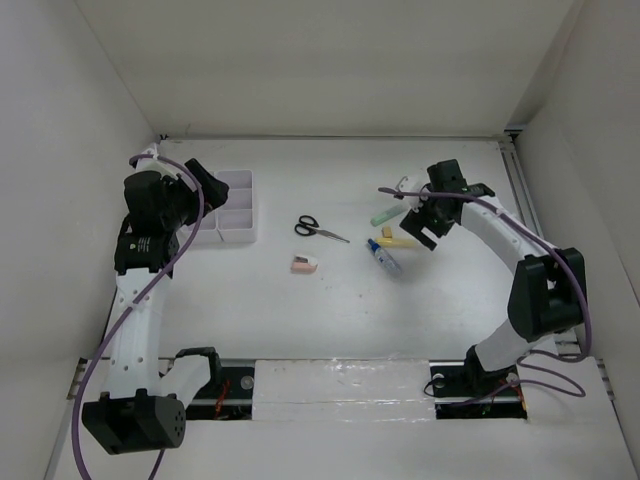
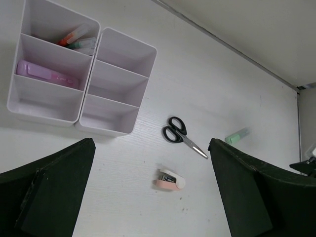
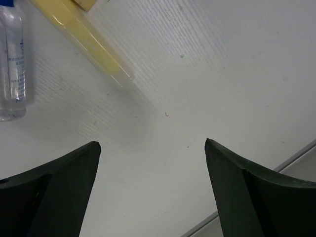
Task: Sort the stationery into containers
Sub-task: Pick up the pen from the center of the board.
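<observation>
Right wrist shows right jaws wide apart, empty, near yellow highlighter point(image 3: 84, 42); left jaws likewise.

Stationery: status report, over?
Open and empty: left gripper, right gripper. Few items in white six-compartment plastic tray; black-handled scissors, pink-white stapler loose. Nothing between them and tray.

White table point(image 1: 330, 320) — walls point(image 1: 330, 60) L, R, back.
</observation>
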